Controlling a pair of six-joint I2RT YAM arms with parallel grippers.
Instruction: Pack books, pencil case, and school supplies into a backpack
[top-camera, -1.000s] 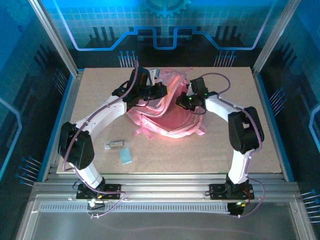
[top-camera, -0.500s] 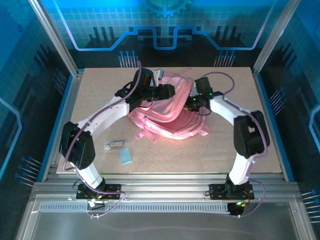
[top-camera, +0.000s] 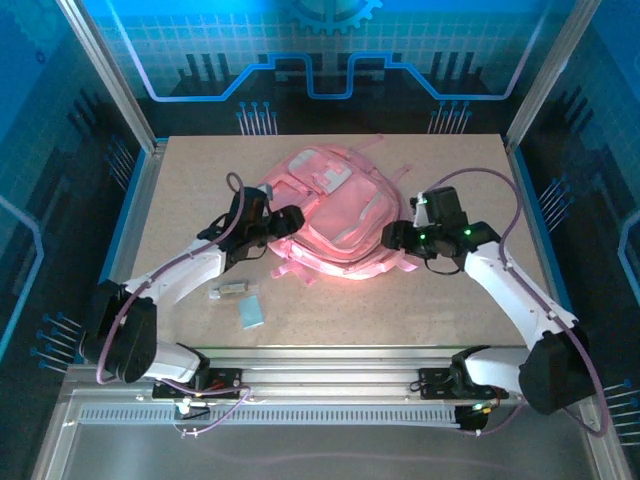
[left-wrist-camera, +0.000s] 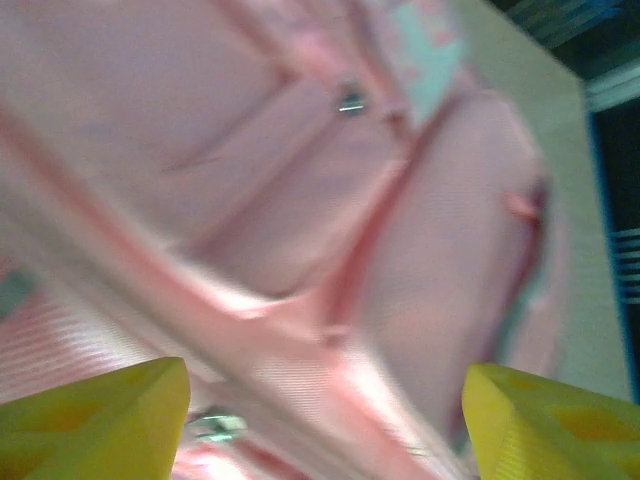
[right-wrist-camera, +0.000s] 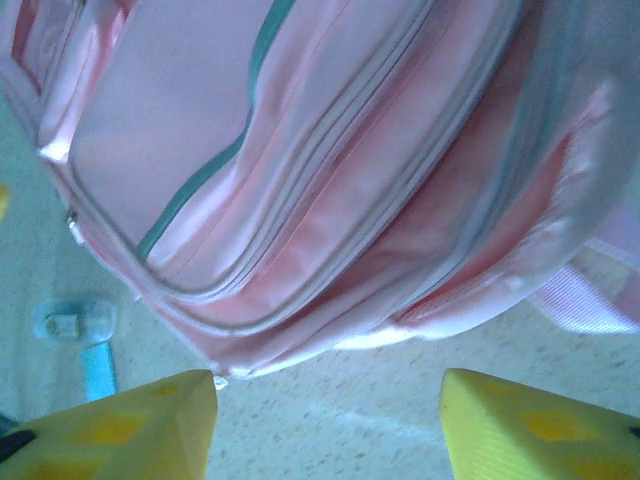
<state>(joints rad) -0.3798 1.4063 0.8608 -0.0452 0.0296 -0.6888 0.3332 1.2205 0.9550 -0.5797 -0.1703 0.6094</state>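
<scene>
Inside a blue-lit enclosure (top-camera: 330, 50) of glass panels and aluminium posts: a beige speckled table (top-camera: 470, 170). On its middle, toward the far edge, lying flat with front pockets up: the pink backpack (top-camera: 335, 205). Just beside its left edge, the left gripper (top-camera: 287, 222), yellow fingers (left-wrist-camera: 95, 415) spread wide, empty. At its right edge, the right gripper (top-camera: 392, 238), fingers (right-wrist-camera: 540, 420) likewise apart and empty. Near the front left, well apart from the backpack: a small grey packet (top-camera: 230, 291), just beside it a pale blue rectangle (top-camera: 251, 312).
</scene>
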